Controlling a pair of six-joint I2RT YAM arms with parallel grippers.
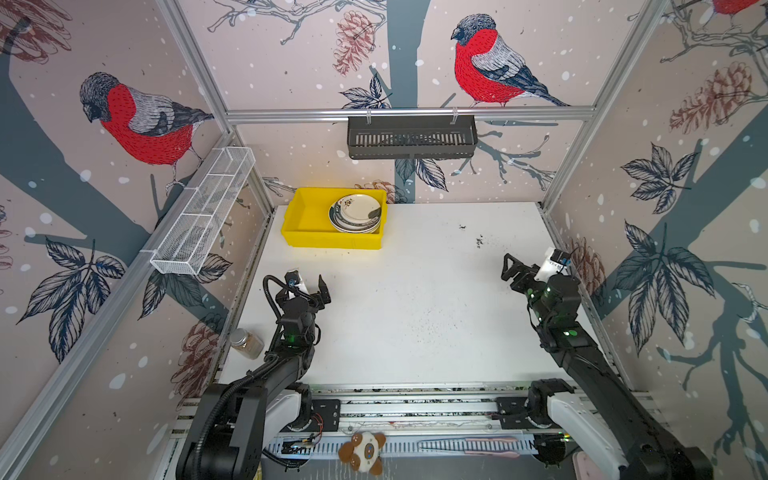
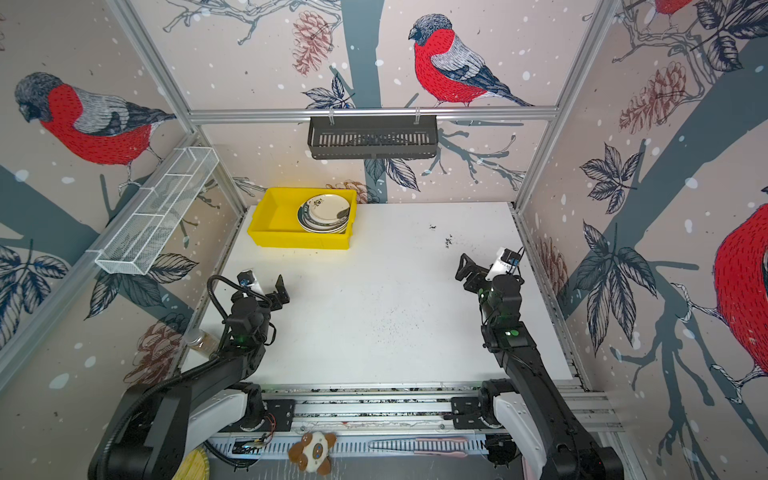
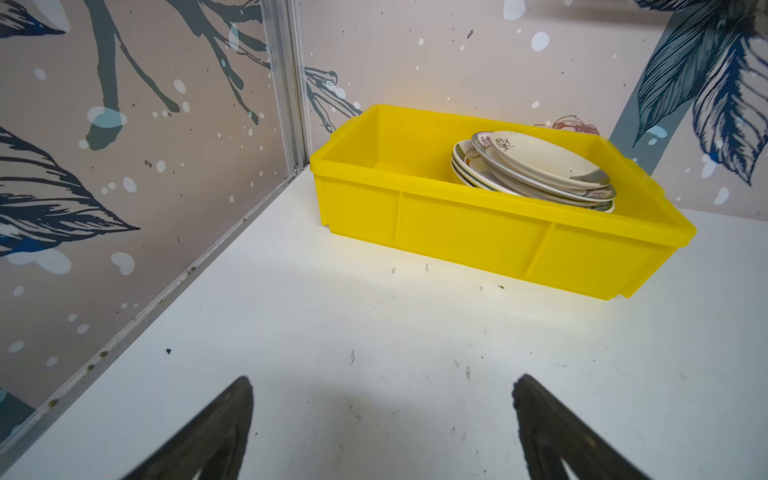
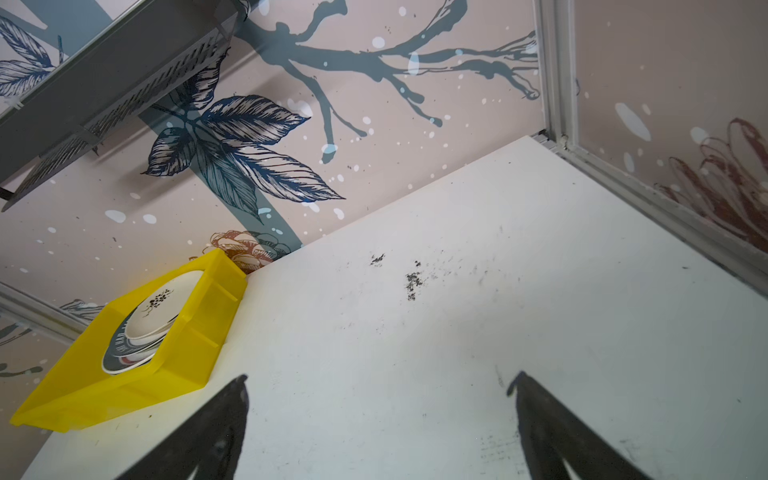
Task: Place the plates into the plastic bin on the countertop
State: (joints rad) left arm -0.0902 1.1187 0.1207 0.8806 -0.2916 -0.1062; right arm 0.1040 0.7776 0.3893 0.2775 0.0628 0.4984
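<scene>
The yellow plastic bin stands at the far left corner of the white countertop. A stack of several plates lies in its right half, a cream one with a small dark motif on top; the left half is bare. The left wrist view shows the bin and plates ahead of my open, empty left gripper. My right gripper is open and empty near the right edge, with the bin and plates far off.
A black slotted basket hangs on the back wall and a white wire-mesh basket on the left wall. A jar stands by the left rail. A plush toy and a woven yellow disc lie below the front rail.
</scene>
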